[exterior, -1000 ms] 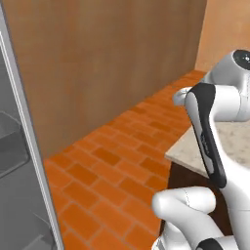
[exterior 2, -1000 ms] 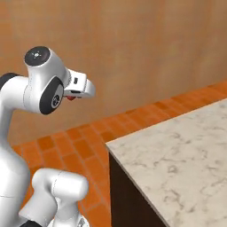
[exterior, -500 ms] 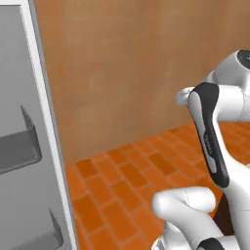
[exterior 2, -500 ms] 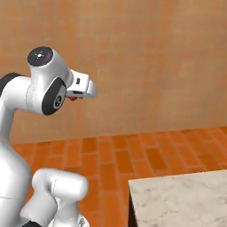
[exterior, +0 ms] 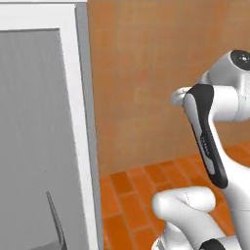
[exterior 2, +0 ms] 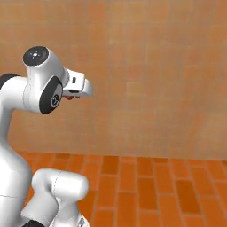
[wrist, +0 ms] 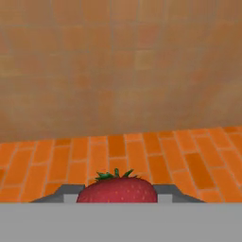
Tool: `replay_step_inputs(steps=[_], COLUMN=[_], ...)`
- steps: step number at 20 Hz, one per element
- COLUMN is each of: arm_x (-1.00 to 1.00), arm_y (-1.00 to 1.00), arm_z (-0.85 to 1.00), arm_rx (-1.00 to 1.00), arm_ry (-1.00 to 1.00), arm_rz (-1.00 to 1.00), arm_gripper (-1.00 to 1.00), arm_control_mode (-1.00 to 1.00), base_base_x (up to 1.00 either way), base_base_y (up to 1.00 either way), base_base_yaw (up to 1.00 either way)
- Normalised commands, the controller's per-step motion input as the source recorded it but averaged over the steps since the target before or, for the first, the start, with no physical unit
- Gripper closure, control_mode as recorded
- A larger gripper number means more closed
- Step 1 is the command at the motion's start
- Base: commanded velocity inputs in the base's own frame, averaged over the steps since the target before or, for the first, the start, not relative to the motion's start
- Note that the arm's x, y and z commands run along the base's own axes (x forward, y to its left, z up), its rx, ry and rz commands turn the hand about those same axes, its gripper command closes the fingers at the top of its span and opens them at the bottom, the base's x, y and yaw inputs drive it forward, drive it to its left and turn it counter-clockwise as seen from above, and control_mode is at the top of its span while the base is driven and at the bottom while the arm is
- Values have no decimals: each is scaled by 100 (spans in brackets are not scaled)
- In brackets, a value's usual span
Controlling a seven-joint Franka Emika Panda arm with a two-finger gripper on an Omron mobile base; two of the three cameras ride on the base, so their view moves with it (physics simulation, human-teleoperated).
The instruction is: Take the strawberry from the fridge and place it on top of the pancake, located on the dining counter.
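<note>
Orange brick floor (wrist: 118, 151) and a tan tiled wall (wrist: 123, 61) lie ahead of the hand, with open room on every side. Seen from the hand, the gripper (wrist: 117, 194) has its two fingers (wrist: 66, 194) drawn in against the strawberry (wrist: 117, 191), one on each flank, and the fruit sits clamped between them. Its green leaf crown faces up in this view; the bottom edge cuts off the lower part, so its long axis cannot be told. From the right base, a small red patch shows under the white hand (exterior 2: 74, 86), held high above the floor and clear of the wall. Off to the left stands the fridge (exterior: 44, 132), its grey door showing its inner face at an angle, apart from the arm (exterior: 207, 132).
</note>
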Motion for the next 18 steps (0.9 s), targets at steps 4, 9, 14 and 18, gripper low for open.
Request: replay_step_inputs(steps=[4,9,14,18], arm_x=[0,0,0,0], arm_y=[0,0,0,0], arm_z=[0,0,0,0], arm_rx=[0,0,0,0], arm_ry=[0,0,0,0], arm_rz=[0,0,0,0], arm_gripper=[100,100,100,100], arm_control_mode=[100,100,100,100], base_base_x=[98,43,31,31], base_base_y=[19,27,20,22], base_base_yaw=[-50,-89,-92,-92])
